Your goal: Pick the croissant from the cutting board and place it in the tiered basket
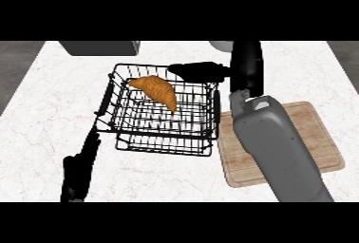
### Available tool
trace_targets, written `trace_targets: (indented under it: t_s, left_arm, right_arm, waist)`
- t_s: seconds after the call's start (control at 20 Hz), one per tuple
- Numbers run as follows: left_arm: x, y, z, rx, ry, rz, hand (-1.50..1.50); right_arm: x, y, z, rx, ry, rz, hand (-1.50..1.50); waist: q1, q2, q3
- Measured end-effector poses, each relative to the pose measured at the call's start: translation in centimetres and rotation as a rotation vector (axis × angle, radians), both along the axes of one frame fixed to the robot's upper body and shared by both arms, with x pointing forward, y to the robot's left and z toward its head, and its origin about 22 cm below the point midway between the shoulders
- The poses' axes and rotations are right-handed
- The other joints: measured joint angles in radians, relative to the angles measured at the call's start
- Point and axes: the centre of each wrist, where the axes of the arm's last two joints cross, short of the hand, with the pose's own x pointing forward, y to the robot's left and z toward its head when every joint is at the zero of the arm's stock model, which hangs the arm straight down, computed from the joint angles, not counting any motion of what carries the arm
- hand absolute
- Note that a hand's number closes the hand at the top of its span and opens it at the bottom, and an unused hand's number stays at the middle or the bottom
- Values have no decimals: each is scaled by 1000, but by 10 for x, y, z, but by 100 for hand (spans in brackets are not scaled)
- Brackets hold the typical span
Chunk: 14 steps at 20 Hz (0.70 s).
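The orange croissant [157,90] lies in the upper tier of the black wire tiered basket [160,138], towards its far left side. My right hand [199,70] hovers over the basket's far right corner with its fingers stretched out leftwards, just clear of the croissant and holding nothing. The right forearm [277,147] crosses the wooden cutting board [319,142], which lies to the right of the basket with nothing on its visible part. My left hand [79,167] rests open at the lower left, fingers up, beside the basket's near left corner.
A grey box-like object [98,47] stands at the counter's far edge, behind the basket. A white rounded object [220,45] shows at the far edge, partly hidden by my right arm. The white marble counter [49,104] extends left of the basket.
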Motion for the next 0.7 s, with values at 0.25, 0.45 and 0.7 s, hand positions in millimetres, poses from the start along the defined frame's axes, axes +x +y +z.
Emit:
trace_targets:
  t_s: [0.25,0.45,0.7]
  left_arm:
    - [1,5,-3,2,4,16,0]
    - [0,3,-3,-1,6,26,0]
    - [1,8,-6,0,5,33,0]
  right_arm:
    - [-4,-71,20,59,-23,-172,-150]
    - [-30,-138,27,88,-8,-241,-150]
    - [-73,-221,31,106,-1,-264,-150]
  waist:
    - [-19,-3,0]
    - [-28,-4,1]
    - [-37,-3,2]
